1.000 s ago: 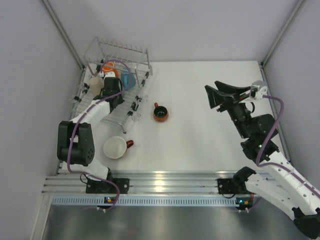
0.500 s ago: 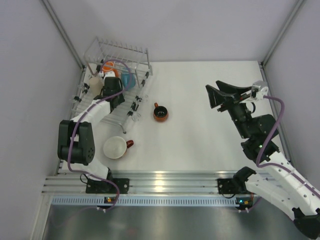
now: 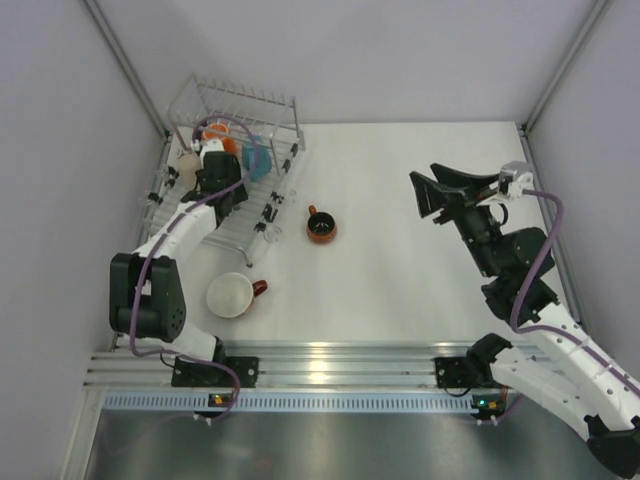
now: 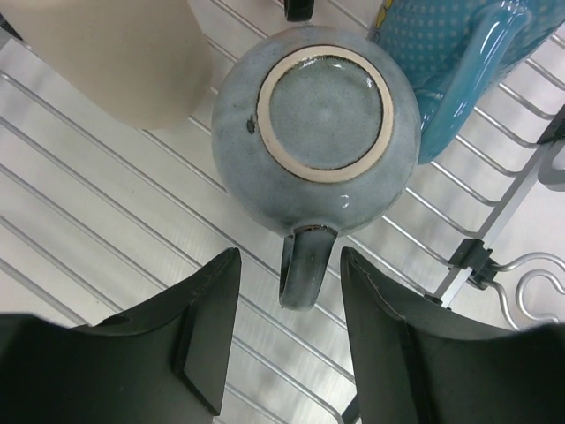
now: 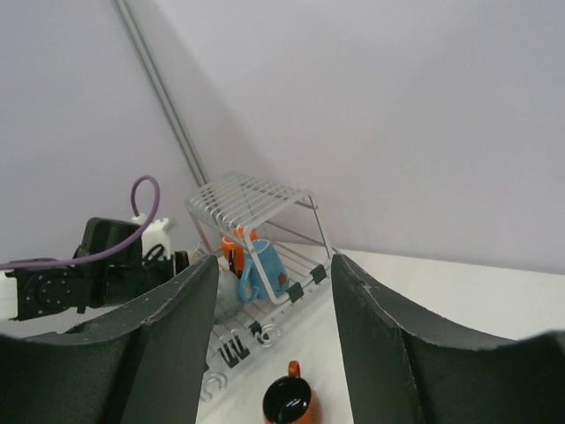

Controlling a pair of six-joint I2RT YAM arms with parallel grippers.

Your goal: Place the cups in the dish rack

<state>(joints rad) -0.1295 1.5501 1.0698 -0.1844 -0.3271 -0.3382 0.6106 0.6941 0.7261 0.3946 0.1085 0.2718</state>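
Just ahead of the left gripper [image 4: 289, 261]: a grey-blue mug [image 4: 318, 132], upside down on the wires of the dish rack [image 4: 106, 221]. Handle [image 4: 305, 269] turned straight back toward the claw and lying in the gap between the two dark fingers [image 4: 207, 327], apparently touching neither. Claw spread fairly wide, gripping nothing.

Speckled grey-blue glaze over a rounded body, with a pale unglazed ring around the upturned base and one small dark fleck just outside that ring.

Close beside it in the rack, toward the far left of the wrist view, a beige tumbler [image 4: 115, 53]. To the far right, a light blue mug [image 4: 441, 53] with fine dots and a glossy handle. Also in the rack, beside the light blue mug, an orange mug [image 5: 232, 247].

Out on the white table [image 3: 400, 280], well apart from the rack: a small dark mug [image 3: 321, 229] with a red handle, and nearer the arm bases a wide white cup [image 3: 230, 295], also red-handled.

Right gripper [image 3: 425, 195] held high over the table's right side, fingers far apart, empty.
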